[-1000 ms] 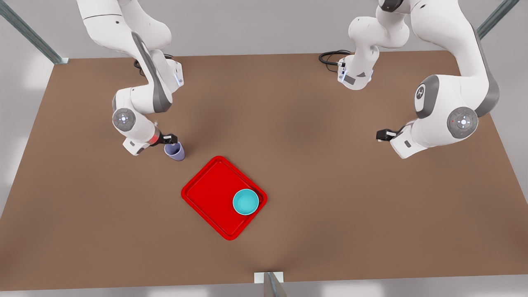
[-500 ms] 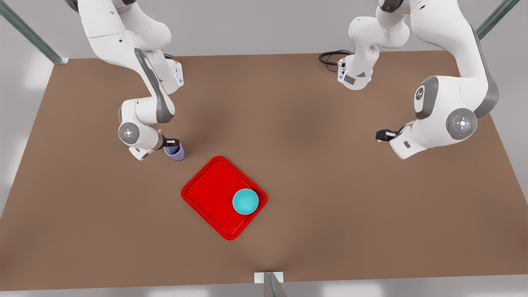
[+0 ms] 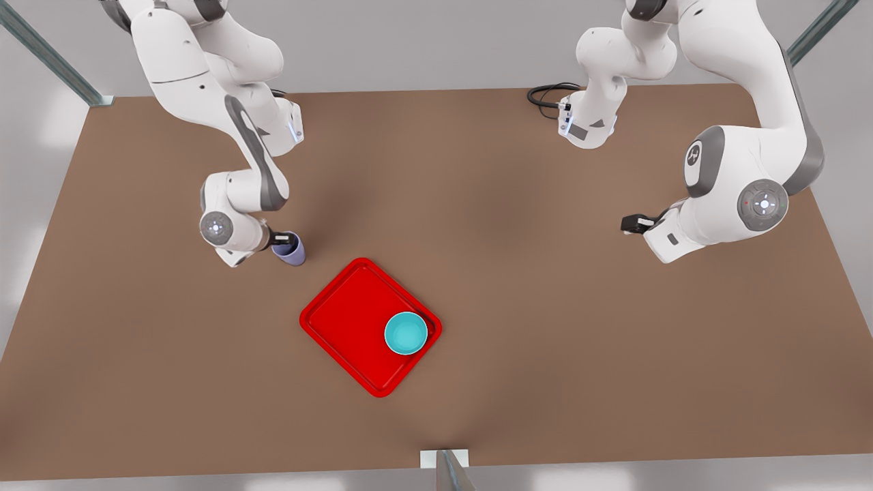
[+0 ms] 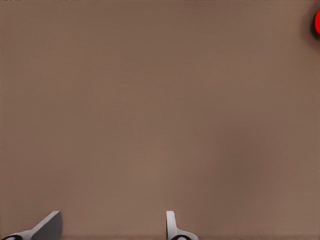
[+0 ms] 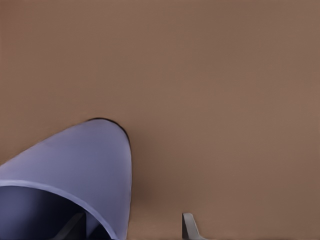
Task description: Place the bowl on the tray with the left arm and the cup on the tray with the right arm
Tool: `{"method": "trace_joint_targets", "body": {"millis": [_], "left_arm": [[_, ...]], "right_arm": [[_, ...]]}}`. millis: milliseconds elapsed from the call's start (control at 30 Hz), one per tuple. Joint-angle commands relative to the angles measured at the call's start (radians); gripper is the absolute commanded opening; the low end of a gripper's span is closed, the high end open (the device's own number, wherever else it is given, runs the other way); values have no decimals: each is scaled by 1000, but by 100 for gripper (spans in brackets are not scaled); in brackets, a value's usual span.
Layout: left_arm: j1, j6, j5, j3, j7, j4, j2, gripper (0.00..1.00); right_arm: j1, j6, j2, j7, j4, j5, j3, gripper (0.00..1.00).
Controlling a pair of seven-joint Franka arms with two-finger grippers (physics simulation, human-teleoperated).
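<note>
The lavender cup (image 3: 292, 251) stands on the brown table, up and to the front view's left of the red tray (image 3: 348, 320). My right gripper (image 3: 286, 239) is at the cup's rim and open. In the right wrist view one finger is inside the cup (image 5: 85, 160), the other fingertip (image 5: 187, 225) is outside, and the right gripper (image 5: 132, 227) straddles the wall. The teal bowl (image 3: 406, 333) sits on the tray near its right corner. My left gripper (image 3: 625, 224) waits open over bare table at the front view's right. Beyond the left gripper (image 4: 112, 227), a sliver of the tray (image 4: 316, 22) shows.
A black cable (image 3: 545, 95) lies by the arm base at the back. A metal post (image 3: 447, 467) stands at the table's near edge. Bare brown table lies between the cup and the tray.
The right arm's wrist has swung and sunk toward the table, bringing its gripper down onto the cup's rim. Cup, bowl, tray and left arm have stayed put.
</note>
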Motion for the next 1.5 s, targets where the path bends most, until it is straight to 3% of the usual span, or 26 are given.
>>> {"method": "trace_joint_targets", "body": {"millis": [0, 67, 633, 767, 1067, 1300, 1467], "left_arm": [[0, 0, 0, 1, 0, 0, -1, 100], [0, -5, 0, 1, -2, 0, -1, 100], [0, -3, 0, 0, 0, 0, 5, 100], [0, -5, 1, 0, 0, 0, 4, 100], [0, -5, 0, 1, 0, 0, 4, 100], [0, -5, 1, 0, 0, 0, 4, 100], [0, -5, 1, 0, 0, 0, 5, 100]], "right_arm": [[2, 9, 4, 0, -1, 0, 1, 71], [0, 6, 9, 0, 1, 0, 1, 21], [6, -111, -25, 3, 77, 9, 7, 21], [2, -284, 12, 5, 281, 9, 5, 21], [17, -332, 225, 31, 625, 23, 10, 21], [16, -367, 343, 90, 855, 48, 96, 21], [31, -358, 421, 95, 897, 40, 149, 21]]}}
